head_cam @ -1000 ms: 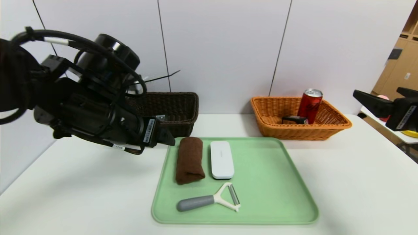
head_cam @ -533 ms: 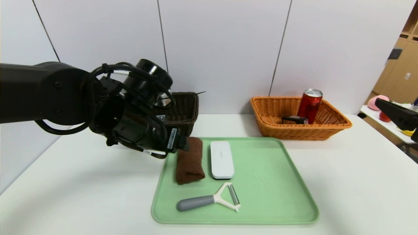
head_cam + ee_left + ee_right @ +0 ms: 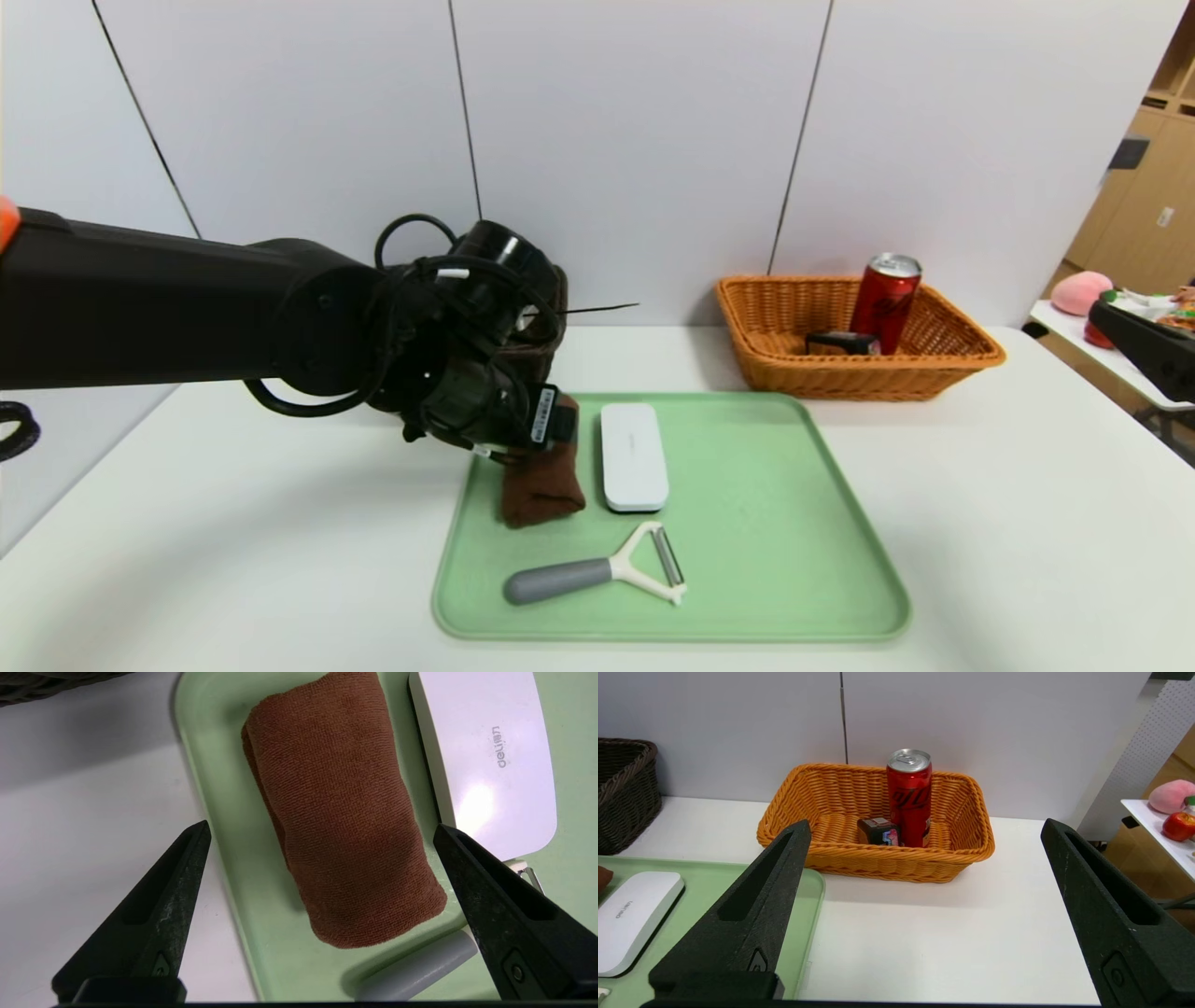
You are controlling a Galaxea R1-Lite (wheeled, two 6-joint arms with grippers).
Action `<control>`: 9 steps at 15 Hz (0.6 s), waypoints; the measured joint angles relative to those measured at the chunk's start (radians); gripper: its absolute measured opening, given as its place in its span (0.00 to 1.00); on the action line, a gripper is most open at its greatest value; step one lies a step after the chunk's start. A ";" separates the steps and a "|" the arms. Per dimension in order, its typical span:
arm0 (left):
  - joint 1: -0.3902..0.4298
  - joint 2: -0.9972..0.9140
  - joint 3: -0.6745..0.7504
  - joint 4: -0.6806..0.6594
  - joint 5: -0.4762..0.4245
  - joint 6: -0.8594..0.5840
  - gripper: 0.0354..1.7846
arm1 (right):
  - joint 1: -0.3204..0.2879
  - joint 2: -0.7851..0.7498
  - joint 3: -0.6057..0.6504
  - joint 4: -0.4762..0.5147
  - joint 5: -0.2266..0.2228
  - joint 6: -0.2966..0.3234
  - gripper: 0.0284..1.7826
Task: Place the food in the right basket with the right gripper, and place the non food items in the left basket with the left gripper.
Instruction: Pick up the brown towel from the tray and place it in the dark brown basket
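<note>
A rolled brown towel (image 3: 541,487) lies at the left of the green tray (image 3: 775,523), beside a white case (image 3: 634,455) and a grey-handled peeler (image 3: 597,574). My left gripper (image 3: 560,425) hovers open just above the towel's far half. In the left wrist view its fingers straddle the towel (image 3: 336,812) without touching, one over the table, one over the white case (image 3: 486,756). The dark left basket (image 3: 551,327) is mostly hidden behind the arm. The orange right basket (image 3: 962,359) holds a red can (image 3: 885,303) and a small dark box (image 3: 842,343). My right gripper (image 3: 925,822) is open and empty, off at the right.
The white table (image 3: 1027,513) extends around the tray. A side table at far right carries a pink peach (image 3: 1169,795) and a red apple (image 3: 1178,826). The wall stands close behind both baskets. The dark basket (image 3: 626,793) also shows in the right wrist view.
My left arm has swung right and down from beside the dark basket to over the brown towel. My right arm has drawn back toward the right edge of the head view.
</note>
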 joint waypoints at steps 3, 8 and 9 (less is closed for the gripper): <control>0.001 0.043 -0.004 -0.049 0.000 0.001 0.94 | 0.000 -0.003 -0.005 0.000 0.001 0.000 0.95; 0.001 0.088 -0.004 -0.075 0.006 -0.002 0.94 | 0.000 -0.005 -0.009 0.000 0.001 0.001 0.95; 0.001 0.094 -0.001 -0.106 0.012 -0.002 0.94 | 0.000 -0.004 -0.010 0.000 0.001 0.001 0.95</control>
